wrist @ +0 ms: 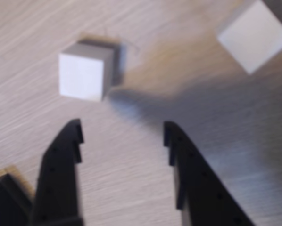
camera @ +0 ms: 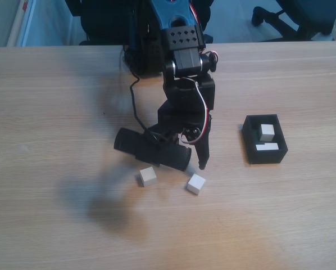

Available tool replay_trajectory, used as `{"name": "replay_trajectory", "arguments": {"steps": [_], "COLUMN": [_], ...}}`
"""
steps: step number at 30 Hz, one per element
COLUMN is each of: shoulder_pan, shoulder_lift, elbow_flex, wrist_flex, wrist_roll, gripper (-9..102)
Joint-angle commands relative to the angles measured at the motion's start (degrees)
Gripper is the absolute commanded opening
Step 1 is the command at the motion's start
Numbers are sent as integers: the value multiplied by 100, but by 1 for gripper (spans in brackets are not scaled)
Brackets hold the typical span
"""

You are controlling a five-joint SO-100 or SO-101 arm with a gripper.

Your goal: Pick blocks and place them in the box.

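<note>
Two white blocks lie on the wooden table in the fixed view, one (camera: 147, 176) to the left and one (camera: 195, 184) to the right, just in front of my gripper (camera: 188, 165). The gripper hovers a little above and behind them, pointing down. In the wrist view my gripper (wrist: 122, 125) is open and holds nothing. One block (wrist: 87, 75) sits just ahead of the left finger, and the other block (wrist: 256, 35) is at the top right. The black box (camera: 252, 152) stands to the right of the arm with a third block (camera: 267, 132) inside it.
A flat white piece (camera: 267, 147) lies in the box beside the block. A black cylinder (camera: 151, 149) hangs off the wrist to the left of the gripper, with a cable looping up to the arm. Bare table surrounds the blocks, and chair legs stand beyond the far edge.
</note>
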Motion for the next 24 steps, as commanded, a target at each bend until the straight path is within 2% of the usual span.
{"name": "replay_trajectory", "arguments": {"steps": [1,24], "shoulder_pan": [-18,-149], "shoulder_lift": [-105,-1081], "elbow_flex": [-457,-1415], "wrist_flex": [-132,-334], "wrist_roll": [-132,-316], "gripper": [18,18]}}
